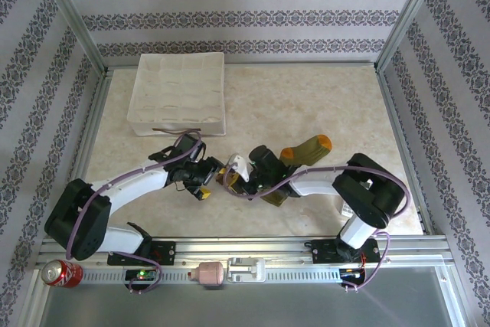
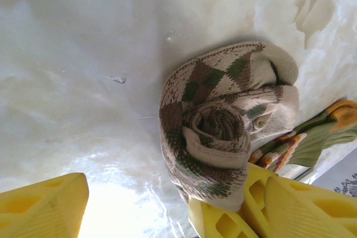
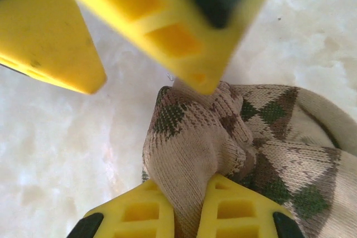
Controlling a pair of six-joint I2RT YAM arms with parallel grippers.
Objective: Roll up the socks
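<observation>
One rolled argyle sock (image 2: 223, 126) sits on the desk (image 2: 83, 54). The right claw (image 3: 187, 190) is clamped on a fold of it, likely so the roll cannot spring open. The left claw (image 2: 175, 193) stands wide apart close by. The left wrist view shows the swirl and the green sock (image 2: 312, 140) just beside it; the right wrist view shows the pinch.

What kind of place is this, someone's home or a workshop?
Most likely a robot test booth dressed like a home: left arm and right arm bolted to a metal rail, wallpapered panels boxing in a marble-look table with an argyle sock on it.
</observation>
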